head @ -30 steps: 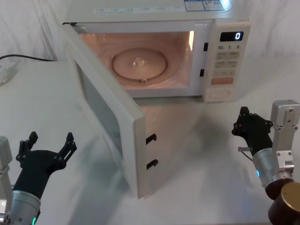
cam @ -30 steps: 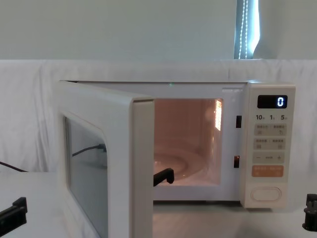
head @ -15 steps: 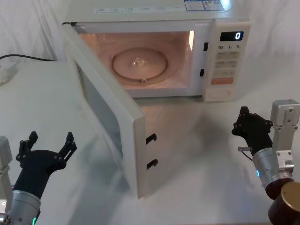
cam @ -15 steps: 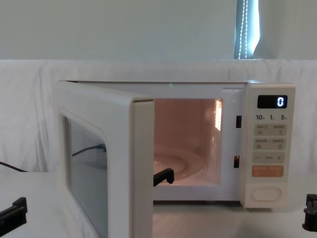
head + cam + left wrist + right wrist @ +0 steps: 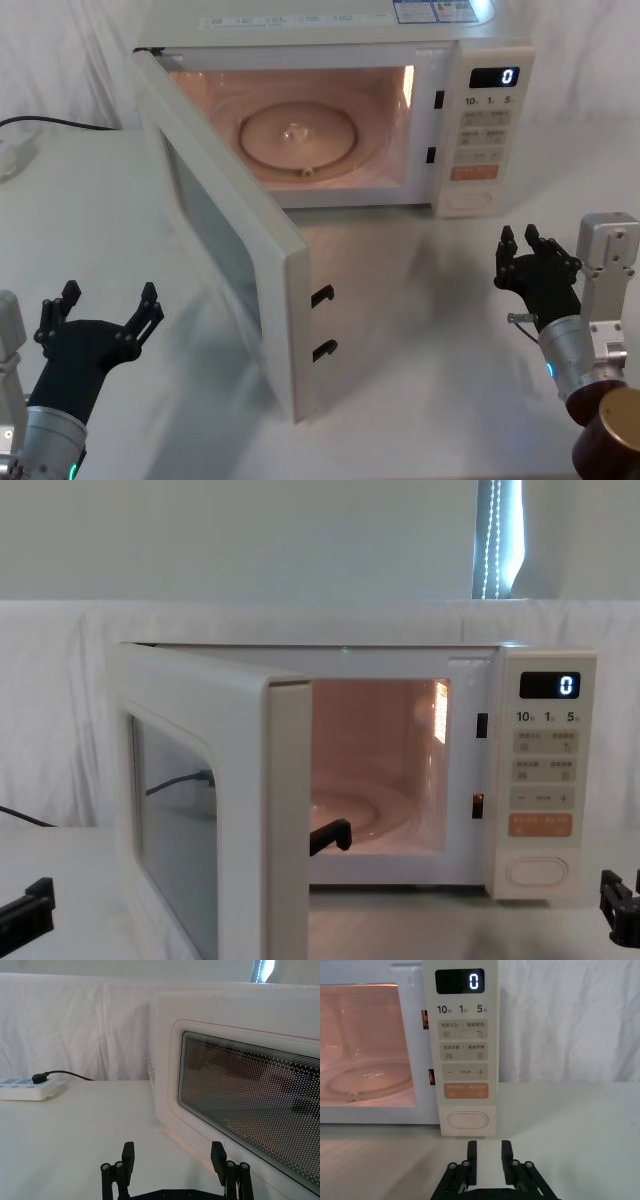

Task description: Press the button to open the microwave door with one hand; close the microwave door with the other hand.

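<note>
At four o'clock on the bench, right gripper [image 5: 528, 262] has just parted its fingers slightly; door [image 5: 228, 232] hangs open, left gripper [image 5: 100, 315] spread beside it, keeping still.

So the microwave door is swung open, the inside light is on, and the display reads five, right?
Not quite: the display reads 0, as the right wrist view shows. The microwave door is indeed swung open and the cavity is lit.

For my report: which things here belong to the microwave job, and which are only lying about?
Belong to the job:
- microwave door, standing open
- button
- left gripper, open, by the door
- right gripper, before the button

Only lying about:
- power strip with black cable
- white table
</note>
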### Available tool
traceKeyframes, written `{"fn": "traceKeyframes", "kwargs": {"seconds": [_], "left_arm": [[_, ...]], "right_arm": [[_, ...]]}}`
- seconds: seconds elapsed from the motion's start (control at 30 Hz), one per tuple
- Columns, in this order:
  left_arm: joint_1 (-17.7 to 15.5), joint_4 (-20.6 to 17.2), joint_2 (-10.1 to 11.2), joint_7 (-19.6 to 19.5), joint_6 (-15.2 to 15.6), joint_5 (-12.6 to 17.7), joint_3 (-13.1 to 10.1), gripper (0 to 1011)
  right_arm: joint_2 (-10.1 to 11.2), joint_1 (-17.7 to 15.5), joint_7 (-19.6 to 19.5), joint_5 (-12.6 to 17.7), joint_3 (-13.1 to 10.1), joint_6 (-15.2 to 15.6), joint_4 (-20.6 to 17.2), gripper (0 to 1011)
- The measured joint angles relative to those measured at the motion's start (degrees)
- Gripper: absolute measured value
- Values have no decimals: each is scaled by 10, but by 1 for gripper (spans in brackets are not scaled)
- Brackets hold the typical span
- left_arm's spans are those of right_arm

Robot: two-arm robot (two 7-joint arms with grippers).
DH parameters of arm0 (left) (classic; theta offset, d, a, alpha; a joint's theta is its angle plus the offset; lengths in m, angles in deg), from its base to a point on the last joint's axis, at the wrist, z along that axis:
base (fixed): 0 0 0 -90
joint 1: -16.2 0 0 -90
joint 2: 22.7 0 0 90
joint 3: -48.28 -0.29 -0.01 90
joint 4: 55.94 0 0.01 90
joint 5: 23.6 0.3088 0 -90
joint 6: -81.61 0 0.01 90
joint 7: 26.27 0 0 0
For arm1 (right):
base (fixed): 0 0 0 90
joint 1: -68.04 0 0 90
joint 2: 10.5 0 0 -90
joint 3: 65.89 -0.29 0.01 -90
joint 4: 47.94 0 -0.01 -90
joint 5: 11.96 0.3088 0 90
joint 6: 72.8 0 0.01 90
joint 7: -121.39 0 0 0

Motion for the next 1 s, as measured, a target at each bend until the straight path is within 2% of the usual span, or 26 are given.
{"fn": "traceKeyframes", "kwargs": {"seconds": [0.27, 0.33, 0.47, 0.6, 0.63, 0.8, 1.0], "left_arm": [[0, 0, 0, 0, 0, 0, 0, 1001], [0, 0, 0, 0, 0, 0, 0, 1001], [0, 0, 0, 0, 0, 0, 0, 1001], [0, 0, 0, 0, 0, 0, 0, 1001], [0, 0, 0, 0, 0, 0, 0, 1001], [0, 0, 0, 0, 0, 0, 0, 1001], [0, 0, 0, 0, 0, 0, 0, 1001]], "right_arm": [[0, 0, 0, 0, 0, 0, 0, 500], [0, 0, 0, 0, 0, 0, 0, 608], [0, 0, 0, 1, 0, 0, 0, 696], [0, 0, 0, 1, 0, 0, 0, 814], [0, 0, 0, 1, 0, 0, 0, 870], [0, 0, 0, 1, 0, 0, 0, 980], [0, 0, 0, 1, 0, 0, 0, 1002]]}}
